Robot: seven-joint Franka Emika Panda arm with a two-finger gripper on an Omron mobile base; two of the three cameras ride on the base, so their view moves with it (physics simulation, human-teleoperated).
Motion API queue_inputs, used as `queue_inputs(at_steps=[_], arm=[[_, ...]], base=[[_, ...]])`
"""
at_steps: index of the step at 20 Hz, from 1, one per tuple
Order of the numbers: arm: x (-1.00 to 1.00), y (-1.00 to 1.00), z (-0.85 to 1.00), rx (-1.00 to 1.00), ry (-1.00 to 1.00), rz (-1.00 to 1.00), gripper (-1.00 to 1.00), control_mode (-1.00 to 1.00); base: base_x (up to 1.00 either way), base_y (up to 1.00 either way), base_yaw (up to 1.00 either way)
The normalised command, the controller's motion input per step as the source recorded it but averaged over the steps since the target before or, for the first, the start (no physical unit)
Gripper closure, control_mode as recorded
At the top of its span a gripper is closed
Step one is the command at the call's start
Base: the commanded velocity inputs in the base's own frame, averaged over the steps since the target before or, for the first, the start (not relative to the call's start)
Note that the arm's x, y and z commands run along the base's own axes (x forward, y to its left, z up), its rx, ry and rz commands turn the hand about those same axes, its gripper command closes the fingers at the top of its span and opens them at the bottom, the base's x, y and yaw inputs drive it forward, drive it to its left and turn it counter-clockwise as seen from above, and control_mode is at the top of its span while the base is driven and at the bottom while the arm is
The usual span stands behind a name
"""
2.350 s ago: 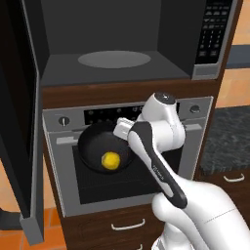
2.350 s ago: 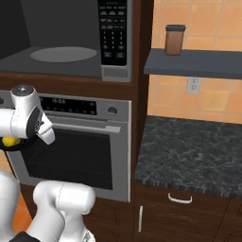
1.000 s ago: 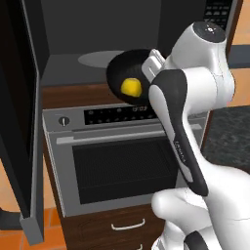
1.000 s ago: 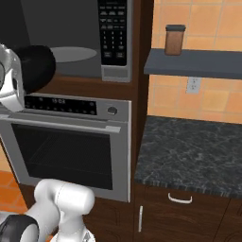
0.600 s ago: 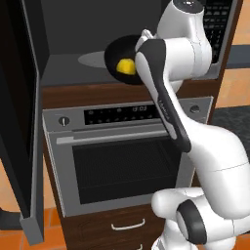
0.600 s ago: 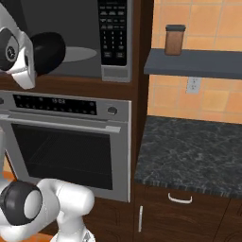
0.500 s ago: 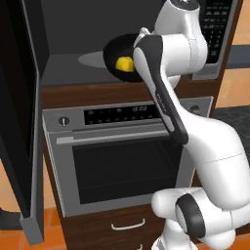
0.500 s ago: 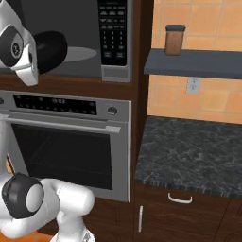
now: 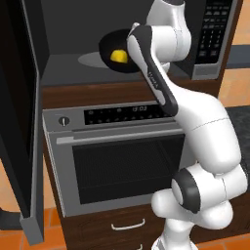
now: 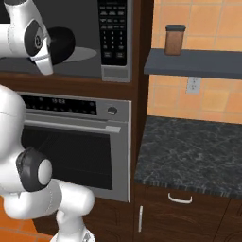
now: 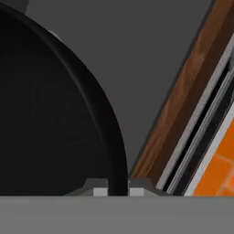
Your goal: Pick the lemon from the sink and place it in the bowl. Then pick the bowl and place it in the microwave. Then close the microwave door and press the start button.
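Black bowl [image 9: 113,52] now up at the mouth of the microwave [image 9: 122,44], lifted over the last couple of seconds from down in front of the oven [image 9: 122,161] to the level of the open cavity, and carried steadily inward since. Tilted toward the left base camera, with the yellow lemon [image 9: 118,56] lying inside it, so first step judged done. Held by the rim: in the hand view, fingers [image 11: 100,192] pinched narrowly on either side of the bowl's dark edge, one inside, one outside. Seen from the right base view as a dark round shape [image 10: 59,45] above the grey turntable [image 10: 82,53], apparently not yet resting on it, though contact hard to judge from here. Door [image 9: 19,122] swung wide open at the left, clear of the arm. Means second step well along: bowl nearly in, setting down and letting go to come, then closing the door and pressing start on the keypad [image 9: 215,34]. Worth watching the tilt, since a steeper lean could roll the lemon out.
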Motion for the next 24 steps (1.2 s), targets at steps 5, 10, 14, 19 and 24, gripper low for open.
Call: queue_inputs(at_steps=[5,10,14,19,24], arm=[[0.58,0.0,0.0,0.0,0.0,0.01,1.0,-1.0],[0.48,0.0,0.0,0.0,0.0,0.02,1.0,-1.0],[0.5,0.0,-0.03,0.0,0.03,0.03,1.0,-1.0],[0.54,0.0,-0.18,0.0,0.09,0.02,1.0,-1.0],[0.15,0.03,-0.07,0.0,0.01,0.0,-1.0,-1.0]], base=[[0.0,0.0,0.0],[0.0,0.0,0.0],[0.0,0.0,0.0],[0.0,0.0,0.0],[0.0,0.0,0.0]])
